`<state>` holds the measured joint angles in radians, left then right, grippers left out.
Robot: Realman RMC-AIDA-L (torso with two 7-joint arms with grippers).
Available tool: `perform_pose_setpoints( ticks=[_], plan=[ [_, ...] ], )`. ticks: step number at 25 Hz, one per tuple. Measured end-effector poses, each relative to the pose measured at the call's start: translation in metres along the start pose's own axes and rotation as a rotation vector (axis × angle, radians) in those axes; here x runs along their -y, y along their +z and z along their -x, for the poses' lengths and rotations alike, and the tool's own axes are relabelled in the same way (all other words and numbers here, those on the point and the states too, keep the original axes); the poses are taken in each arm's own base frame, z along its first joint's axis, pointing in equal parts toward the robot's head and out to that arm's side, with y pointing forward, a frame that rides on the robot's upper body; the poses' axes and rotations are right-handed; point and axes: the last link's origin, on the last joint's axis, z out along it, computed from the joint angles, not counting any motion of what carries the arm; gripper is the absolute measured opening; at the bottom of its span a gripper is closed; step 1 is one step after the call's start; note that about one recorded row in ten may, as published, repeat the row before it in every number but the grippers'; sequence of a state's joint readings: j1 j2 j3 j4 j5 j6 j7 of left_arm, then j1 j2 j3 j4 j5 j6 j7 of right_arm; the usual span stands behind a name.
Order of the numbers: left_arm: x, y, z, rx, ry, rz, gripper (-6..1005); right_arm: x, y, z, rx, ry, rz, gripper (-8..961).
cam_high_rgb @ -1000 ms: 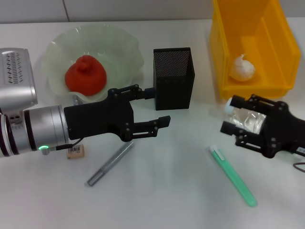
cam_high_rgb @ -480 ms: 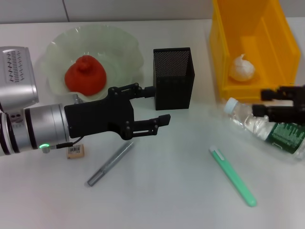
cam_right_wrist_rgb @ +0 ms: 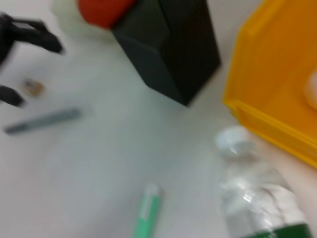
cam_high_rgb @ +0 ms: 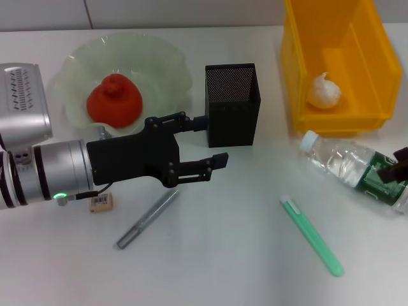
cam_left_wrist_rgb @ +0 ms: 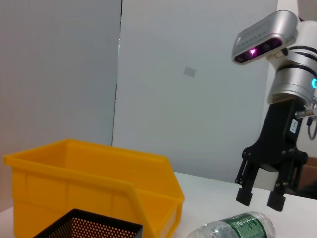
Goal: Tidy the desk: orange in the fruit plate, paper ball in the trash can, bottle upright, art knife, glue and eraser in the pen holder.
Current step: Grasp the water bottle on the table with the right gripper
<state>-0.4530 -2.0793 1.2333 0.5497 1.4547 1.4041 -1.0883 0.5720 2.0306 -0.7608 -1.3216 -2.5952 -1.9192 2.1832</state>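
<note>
The bottle point(cam_high_rgb: 344, 167) lies on its side, white cap pointing at the pen holder point(cam_high_rgb: 233, 105). My right gripper point(cam_left_wrist_rgb: 260, 197) hangs open just above the bottle's point(cam_left_wrist_rgb: 233, 225) label end and holds nothing; in the head view only its tip point(cam_high_rgb: 398, 164) shows at the right edge. My left gripper point(cam_high_rgb: 213, 141) hovers open and empty beside the pen holder, above the grey art knife point(cam_high_rgb: 148, 218). The orange point(cam_high_rgb: 115, 99) sits in the fruit plate point(cam_high_rgb: 162, 51). The paper ball point(cam_high_rgb: 324, 90) lies in the yellow trash can point(cam_high_rgb: 376, 70). A small tan eraser point(cam_high_rgb: 101, 202) lies under the left arm.
A light green stick with a white tip point(cam_high_rgb: 311, 234) lies on the white desk between the knife and the bottle. In the right wrist view the bottle point(cam_right_wrist_rgb: 257, 198) is close below, with the pen holder point(cam_right_wrist_rgb: 168, 44) and trash can point(cam_right_wrist_rgb: 277, 74) beyond it.
My right gripper has drawn back from the bottle's neck toward the right edge, leaving the bottle lying on the desk. The left arm has not moved.
</note>
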Motion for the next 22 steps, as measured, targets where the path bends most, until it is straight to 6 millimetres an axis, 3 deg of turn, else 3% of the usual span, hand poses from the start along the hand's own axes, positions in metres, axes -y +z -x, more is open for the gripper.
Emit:
perform_pose_setpoints(
  ticks=[9,15,22],
  plan=[
    [-0.002,-0.001,0.004,0.003,0.016,-0.002,785,-0.002,0.005,0.028,-0.141,-0.025,-0.082,677],
    [-0.003,-0.003,0.006,0.003,0.012,-0.004,785,0.0,0.014,0.035,-0.212,0.001,-0.078,678],
    [-0.004,-0.005,0.009,0.005,0.005,-0.01,784,0.009,0.018,0.041,-0.226,-0.001,-0.212,681]
  ],
)
